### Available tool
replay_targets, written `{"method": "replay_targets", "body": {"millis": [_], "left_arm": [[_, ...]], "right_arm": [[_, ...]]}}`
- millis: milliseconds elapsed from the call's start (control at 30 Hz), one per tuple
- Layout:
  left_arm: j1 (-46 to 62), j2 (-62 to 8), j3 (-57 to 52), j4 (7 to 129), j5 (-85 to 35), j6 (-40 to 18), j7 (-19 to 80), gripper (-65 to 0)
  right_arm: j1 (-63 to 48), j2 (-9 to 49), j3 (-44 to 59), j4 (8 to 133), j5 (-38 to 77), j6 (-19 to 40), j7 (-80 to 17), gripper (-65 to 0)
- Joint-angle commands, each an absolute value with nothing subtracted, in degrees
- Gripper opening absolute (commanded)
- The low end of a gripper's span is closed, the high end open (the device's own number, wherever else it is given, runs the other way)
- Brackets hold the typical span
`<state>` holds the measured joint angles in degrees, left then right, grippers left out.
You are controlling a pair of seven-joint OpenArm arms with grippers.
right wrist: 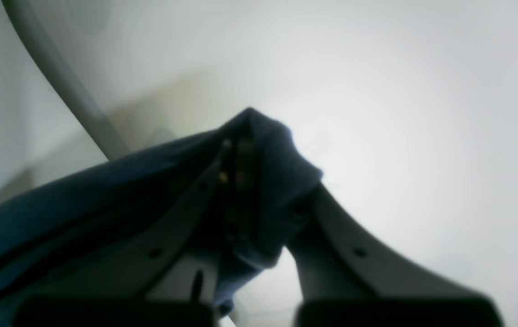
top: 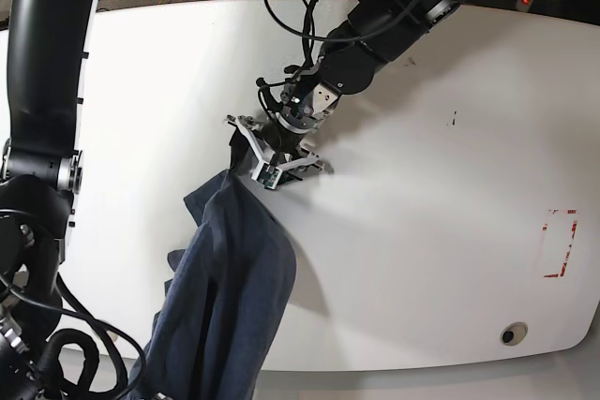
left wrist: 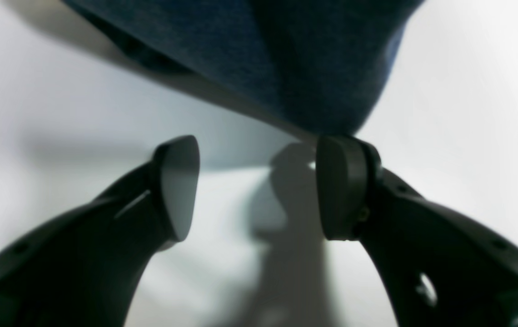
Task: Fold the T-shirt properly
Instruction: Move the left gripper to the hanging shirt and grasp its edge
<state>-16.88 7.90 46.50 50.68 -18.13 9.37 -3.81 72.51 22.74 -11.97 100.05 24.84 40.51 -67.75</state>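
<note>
Hanging from table (top: 422, 259) edge up to mid-table: T-shirt (top: 230, 297); left gripper (left wrist: 259, 186) hovering spread, one fingertip (left wrist: 341, 181) grazing its corner; right gripper (right wrist: 241, 181) pinching a bunched fold of it, lifted above the surface

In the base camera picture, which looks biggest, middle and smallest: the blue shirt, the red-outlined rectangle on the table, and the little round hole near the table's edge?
1. Dark navy fabric T-shirt, by far the largest.
2. Red-outlined rectangle mark.
3. Small round dark hole.
</note>
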Motion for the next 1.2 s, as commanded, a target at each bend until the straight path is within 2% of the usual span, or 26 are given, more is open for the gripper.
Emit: {"method": "replay_targets", "body": {"millis": [0, 267, 600, 733, 1167], "left_arm": [[-16.57, 9.0, 46.73, 54.73, -17.98, 8.84, -5.58, -27.8], [-15.69, 7.87, 49.8, 57.54, -17.98, 8.57, -5.49, -27.8], [-20.18, 9.0, 49.8, 45.32, -18.07, 8.75, -7.08, -27.8], [-21.05, 9.0, 49.8, 44.53, -18.07, 8.75, -10.51, -27.8], [-23.43, 9.0, 49.63, 44.53, -22.55, 8.84, -10.68, -27.8]], "right_arm": [[74.8, 23.08, -11.3, 100.44, 24.57, 40.0, -66.42, -65.0], [74.68, 23.6, -11.3, 100.44, 24.57, 40.0, -64.13, -65.0], [74.51, 23.87, -11.56, 100.44, 24.57, 40.0, -63.52, -65.0], [74.51, 23.69, -11.56, 100.44, 24.57, 40.0, -63.52, -65.0], [74.42, 23.43, -11.56, 100.35, 24.57, 40.0, -63.34, -65.0]]}}
